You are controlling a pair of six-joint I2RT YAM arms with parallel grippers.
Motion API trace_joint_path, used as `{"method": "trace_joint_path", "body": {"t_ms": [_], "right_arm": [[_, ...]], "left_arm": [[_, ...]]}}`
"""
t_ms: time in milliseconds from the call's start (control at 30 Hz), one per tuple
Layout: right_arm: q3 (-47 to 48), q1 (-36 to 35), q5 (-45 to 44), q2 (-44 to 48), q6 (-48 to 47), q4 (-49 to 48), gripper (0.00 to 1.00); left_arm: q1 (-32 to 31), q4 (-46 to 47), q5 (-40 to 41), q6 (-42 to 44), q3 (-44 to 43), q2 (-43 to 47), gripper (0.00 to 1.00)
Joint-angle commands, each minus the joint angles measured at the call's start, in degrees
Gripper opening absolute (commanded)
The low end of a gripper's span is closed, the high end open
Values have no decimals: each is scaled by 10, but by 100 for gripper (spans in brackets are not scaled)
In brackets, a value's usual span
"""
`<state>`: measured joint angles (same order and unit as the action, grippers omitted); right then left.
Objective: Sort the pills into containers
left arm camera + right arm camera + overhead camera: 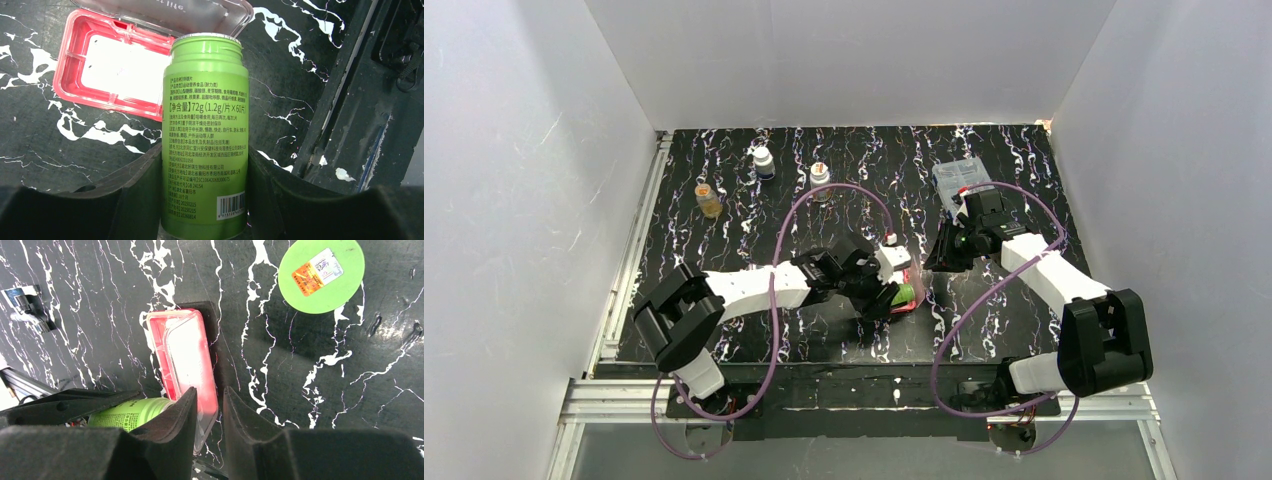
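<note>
The red pill case [75, 70] lies on the black marbled table with its clear lid [165, 10] raised; its whitish compartment [125, 70] shows no pills. My left gripper [205, 150] is shut on an uncapped green bottle [205, 100], whose mouth points over the case's edge. In the top view the left gripper [892, 295] and the bottle [906, 293] sit at the case [905, 308]. My right gripper [210, 390] hovers over the case [160, 340], jaws a narrow gap apart, with the lid's edge [200, 355] showing in the gap. In the top view the right gripper [936, 262] is just right of the case.
The bottle's green cap [320, 275] lies on the table right of the case. Three small bottles stand at the back left: one [763, 160], another [820, 175] and an amber one [708, 200]. A clear box [959, 180] sits behind the right gripper.
</note>
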<state>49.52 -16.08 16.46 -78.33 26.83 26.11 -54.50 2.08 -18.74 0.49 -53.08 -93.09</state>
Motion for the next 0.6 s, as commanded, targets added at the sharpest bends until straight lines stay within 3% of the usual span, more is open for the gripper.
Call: {"method": "trace_joint_path", "body": {"t_ms": [0,567], "right_arm": [[-3,3,6,-1,1,-18,32],[-5,4,5,-3,1,-18,32]], "left_arm": [[-2,-32,-18,-1,-29,-3,0],[-2,-115,-17,-22,-92,-43,0]]}}
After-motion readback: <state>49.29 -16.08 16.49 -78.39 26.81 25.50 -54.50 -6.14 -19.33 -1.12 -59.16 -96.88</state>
